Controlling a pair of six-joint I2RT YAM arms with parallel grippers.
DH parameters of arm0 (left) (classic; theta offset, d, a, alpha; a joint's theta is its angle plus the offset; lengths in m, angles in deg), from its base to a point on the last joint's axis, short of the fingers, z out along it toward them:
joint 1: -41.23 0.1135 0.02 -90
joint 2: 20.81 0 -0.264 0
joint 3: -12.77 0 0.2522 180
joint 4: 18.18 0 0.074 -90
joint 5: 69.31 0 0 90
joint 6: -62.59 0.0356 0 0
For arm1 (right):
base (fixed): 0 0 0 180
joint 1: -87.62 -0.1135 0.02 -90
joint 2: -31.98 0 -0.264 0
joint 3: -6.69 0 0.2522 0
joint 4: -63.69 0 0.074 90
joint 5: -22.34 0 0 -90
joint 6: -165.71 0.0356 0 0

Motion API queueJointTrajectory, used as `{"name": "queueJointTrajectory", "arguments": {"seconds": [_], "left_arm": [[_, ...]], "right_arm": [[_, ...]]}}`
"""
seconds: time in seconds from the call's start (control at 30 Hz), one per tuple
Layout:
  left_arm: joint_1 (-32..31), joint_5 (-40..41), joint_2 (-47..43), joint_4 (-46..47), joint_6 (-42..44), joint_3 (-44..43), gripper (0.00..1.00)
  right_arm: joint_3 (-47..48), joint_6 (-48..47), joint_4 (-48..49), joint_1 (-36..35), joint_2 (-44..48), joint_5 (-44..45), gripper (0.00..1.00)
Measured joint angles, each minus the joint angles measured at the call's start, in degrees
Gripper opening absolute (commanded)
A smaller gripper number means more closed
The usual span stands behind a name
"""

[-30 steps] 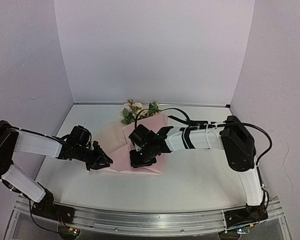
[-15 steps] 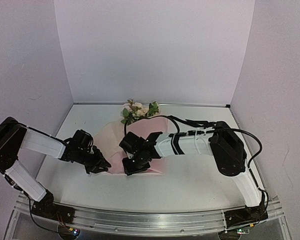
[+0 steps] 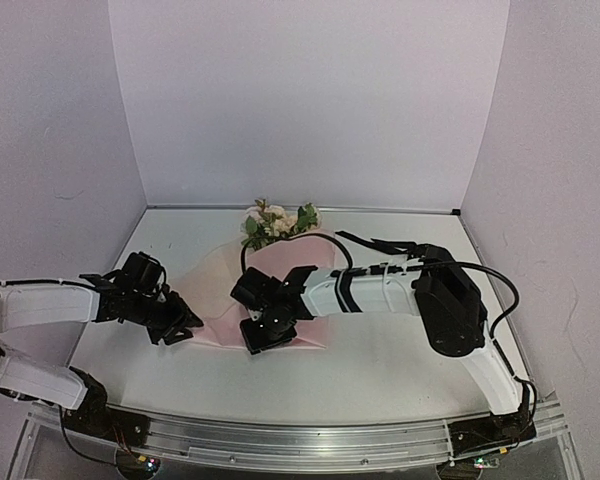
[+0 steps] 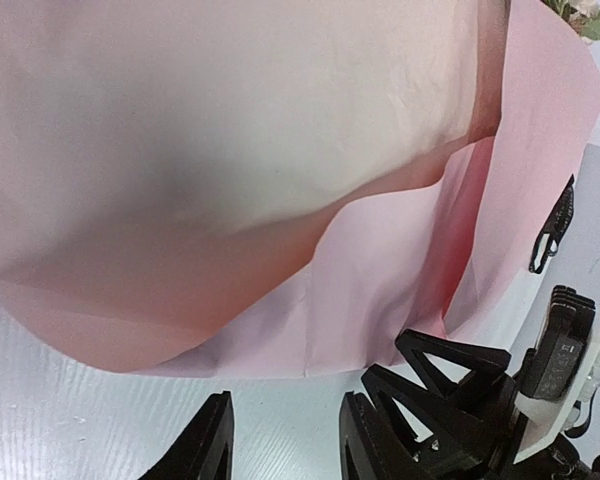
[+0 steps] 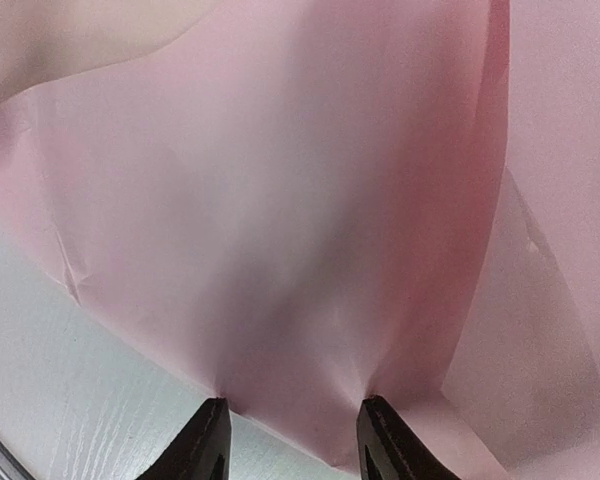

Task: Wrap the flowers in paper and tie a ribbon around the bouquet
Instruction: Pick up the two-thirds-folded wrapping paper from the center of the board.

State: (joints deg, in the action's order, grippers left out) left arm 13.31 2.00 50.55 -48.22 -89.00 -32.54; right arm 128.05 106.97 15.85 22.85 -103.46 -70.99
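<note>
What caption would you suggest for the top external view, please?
Left end effector and right end effector at the near edge of the pink paper, flowers at its far end.

The paper (image 3: 212,288) was plain light pink (deeper rose in its folds); the flowers (image 3: 275,221) were cream and pale pink, green-leaved; the desk (image 3: 380,372) was white.

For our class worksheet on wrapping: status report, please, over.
Left gripper open, just short of paper edge. Right gripper open, tips on paper. Flowers stick out at far end. Nothing blocking.
</note>
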Motion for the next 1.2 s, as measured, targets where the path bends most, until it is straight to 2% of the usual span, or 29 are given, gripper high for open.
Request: {"name": "queueJointTrajectory", "arguments": {"seconds": [0.13, 0.33, 0.7, 0.83, 1.07, 1.2], "left_arm": [[0.6, 1.3, -2.6, -0.8, -1.6, 3.0, 0.43], [0.7, 2.1, -0.9, 0.2, -3.6, 4.4, 0.43], [0.7, 8.3, 0.8, 1.4, -7.7, 4.4, 0.39], [0.7, 9.2, 1.7, 1.8, -8.2, 4.4, 0.31], [0.7, 10.2, 2.2, 3.4, -9.1, 5.9, 0.04], [0.6, 10.7, 2.3, 3.9, -8.8, 6.2, 0.00]], "right_arm": [[0.3, 0.0, -0.3, -0.2, -0.2, 0.6, 0.45], [0.4, 0.0, -0.4, -0.3, -0.2, 0.8, 0.45], [0.4, 0.0, -0.4, -0.3, -0.3, 0.9, 0.45], [0.4, 0.0, -0.5, -0.3, -0.3, 0.9, 0.45], [0.4, 0.0, -0.5, -0.3, -0.3, 0.9, 0.45], [0.4, 0.0, -0.4, -0.3, -0.3, 0.9, 0.45]]}}
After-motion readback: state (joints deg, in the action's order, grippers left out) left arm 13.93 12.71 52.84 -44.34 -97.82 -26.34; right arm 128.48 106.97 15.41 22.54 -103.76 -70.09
